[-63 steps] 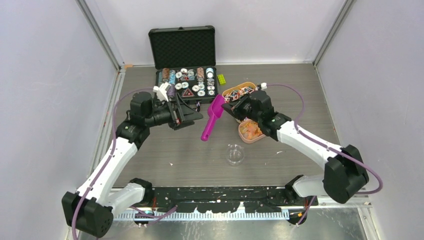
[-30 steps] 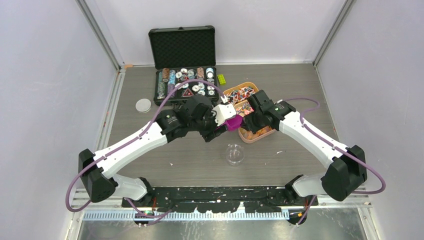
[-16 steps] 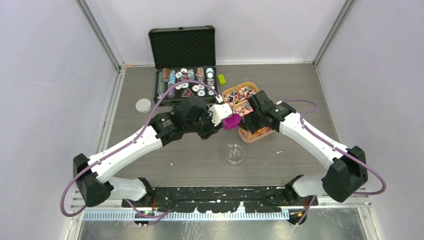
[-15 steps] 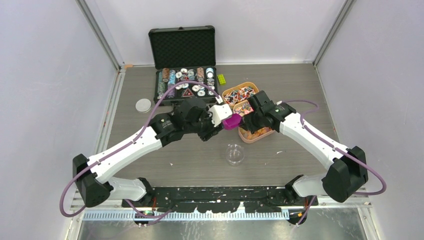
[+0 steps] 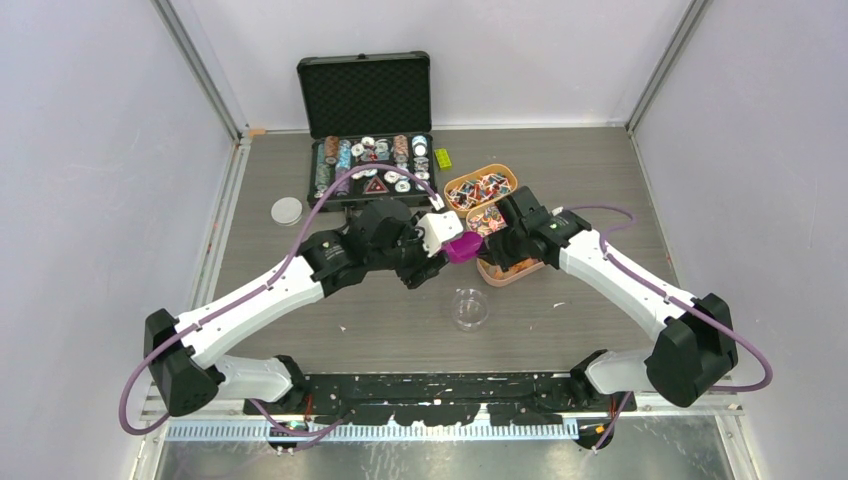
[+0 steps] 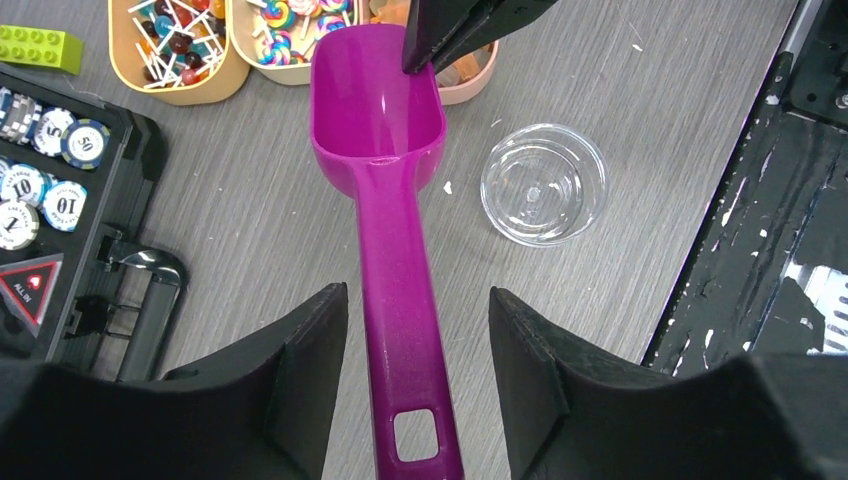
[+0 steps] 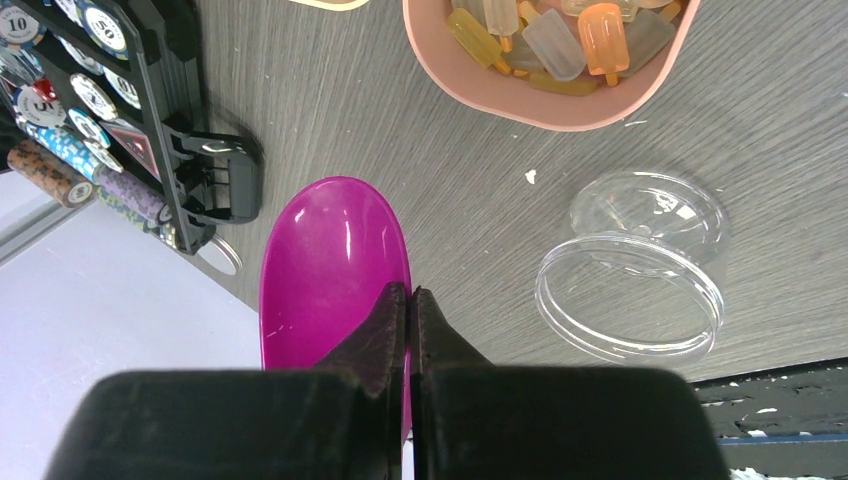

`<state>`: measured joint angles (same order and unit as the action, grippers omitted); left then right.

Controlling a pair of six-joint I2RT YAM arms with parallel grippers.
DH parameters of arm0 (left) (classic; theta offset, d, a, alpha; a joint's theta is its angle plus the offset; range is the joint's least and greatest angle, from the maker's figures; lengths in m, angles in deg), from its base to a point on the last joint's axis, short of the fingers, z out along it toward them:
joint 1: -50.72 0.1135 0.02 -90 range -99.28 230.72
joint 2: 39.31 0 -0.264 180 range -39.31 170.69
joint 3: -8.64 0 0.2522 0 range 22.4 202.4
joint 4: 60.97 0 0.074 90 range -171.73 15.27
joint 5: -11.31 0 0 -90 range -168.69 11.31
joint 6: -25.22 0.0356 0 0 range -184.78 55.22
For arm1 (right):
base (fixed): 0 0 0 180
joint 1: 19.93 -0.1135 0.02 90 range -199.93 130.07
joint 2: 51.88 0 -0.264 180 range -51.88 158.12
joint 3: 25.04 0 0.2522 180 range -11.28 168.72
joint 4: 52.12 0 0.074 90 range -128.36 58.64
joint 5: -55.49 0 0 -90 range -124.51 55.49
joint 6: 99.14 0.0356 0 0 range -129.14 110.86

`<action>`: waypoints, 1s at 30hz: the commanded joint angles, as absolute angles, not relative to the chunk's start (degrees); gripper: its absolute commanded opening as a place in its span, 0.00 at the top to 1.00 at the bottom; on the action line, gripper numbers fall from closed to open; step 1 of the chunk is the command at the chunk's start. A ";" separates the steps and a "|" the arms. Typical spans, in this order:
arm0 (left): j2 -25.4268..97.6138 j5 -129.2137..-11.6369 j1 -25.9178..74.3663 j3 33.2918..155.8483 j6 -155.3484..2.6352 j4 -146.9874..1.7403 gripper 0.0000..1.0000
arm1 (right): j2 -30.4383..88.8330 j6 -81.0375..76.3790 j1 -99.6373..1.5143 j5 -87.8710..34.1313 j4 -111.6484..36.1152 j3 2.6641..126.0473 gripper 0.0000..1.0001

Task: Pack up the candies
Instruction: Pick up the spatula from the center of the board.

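Observation:
The candies fill two tan trays (image 5: 480, 186) (image 6: 175, 40) and a pink bowl (image 5: 505, 265) (image 7: 560, 40) at the right of the table. A magenta scoop (image 5: 462, 247) (image 6: 378, 110) hangs empty beside them. My right gripper (image 7: 410, 292) (image 5: 490, 243) is shut on the rim of the scoop's bowl (image 7: 325, 260). My left gripper (image 6: 415, 300) (image 5: 425, 262) is open, its jaws standing either side of the scoop's handle with a gap on each side.
A clear lidless cup (image 5: 469, 308) (image 6: 543, 185) (image 7: 630, 270) stands just in front of the scoop. Its round lid (image 5: 287, 210) lies at the left. An open black case of poker chips (image 5: 370, 165) and a yellow-green block (image 5: 443, 157) sit at the back.
My left arm has swung in from the left to straddle the scoop's handle. In the last half second both arms and the scoop shifted slightly toward the near edge.

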<state>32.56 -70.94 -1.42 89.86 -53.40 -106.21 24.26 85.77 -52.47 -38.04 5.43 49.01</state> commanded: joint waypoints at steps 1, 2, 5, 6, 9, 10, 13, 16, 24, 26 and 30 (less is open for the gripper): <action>31.79 -70.35 -1.18 88.60 -53.38 -102.53 0.45 | 22.47 87.27 -52.28 -38.01 3.15 48.94 1.00; 31.79 -70.48 -1.09 88.24 -53.43 -102.38 0.45 | 22.42 87.34 -52.23 -38.01 3.08 48.87 1.00; 31.72 -70.45 -0.58 87.42 -53.51 -102.03 0.46 | 22.44 87.36 -52.28 -37.94 2.86 48.75 1.00; 31.67 -70.41 -0.46 87.20 -53.60 -101.75 0.48 | 22.47 87.41 -52.25 -37.76 2.86 48.75 1.00; 31.57 -70.01 -0.09 86.54 -53.83 -100.89 0.54 | 22.69 87.45 -52.22 -37.38 2.61 48.76 1.00; 31.61 -69.99 0.00 86.53 -53.86 -100.87 0.58 | 22.73 87.45 -52.23 -37.22 2.53 48.75 1.00; 31.32 -70.43 0.10 86.48 -54.24 -100.60 0.80 | 22.91 86.91 -52.27 -37.10 2.33 48.73 1.00; 30.29 -71.51 0.34 86.08 -54.93 -99.85 0.95 | 22.76 85.84 -52.21 -37.76 2.68 48.58 1.00; 26.06 -77.43 1.02 85.51 -58.32 -100.68 1.00 | 15.72 75.14 -52.10 -40.44 1.35 48.15 0.54; 25.14 -77.62 1.06 85.77 -59.66 -101.70 1.00 | 12.56 72.08 -52.10 -41.90 2.90 48.14 0.43; 24.46 -75.40 1.07 87.49 -61.49 -104.94 1.00 | 4.78 65.33 -52.09 -43.60 3.96 47.43 0.32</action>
